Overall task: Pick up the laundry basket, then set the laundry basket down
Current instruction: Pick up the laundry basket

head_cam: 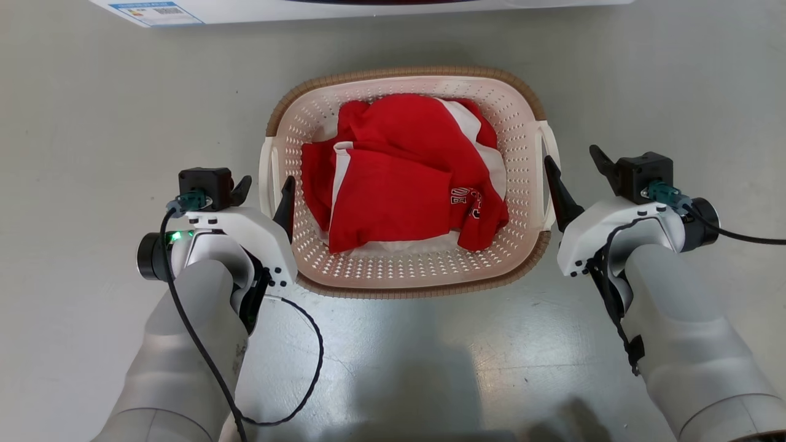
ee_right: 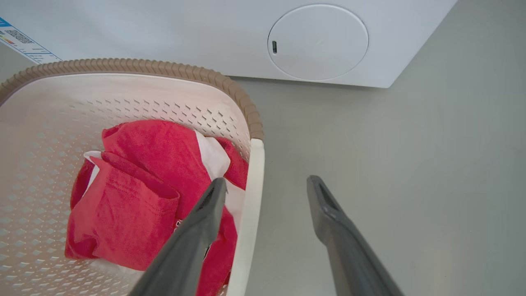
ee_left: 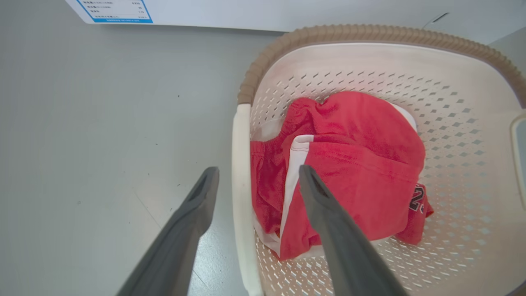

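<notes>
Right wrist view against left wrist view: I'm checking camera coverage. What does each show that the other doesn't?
Right wrist view: a round white cover on the washer, and the right gripper open, straddling the basket's right handle. Left wrist view: the left gripper open, straddling the left handle. Both: the laundry basket, red clothes, the washer's label.

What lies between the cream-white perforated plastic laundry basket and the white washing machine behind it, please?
Only bare grey floor separates the cream-white perforated basket from the white washing machine; the right wrist view shows it.
</notes>
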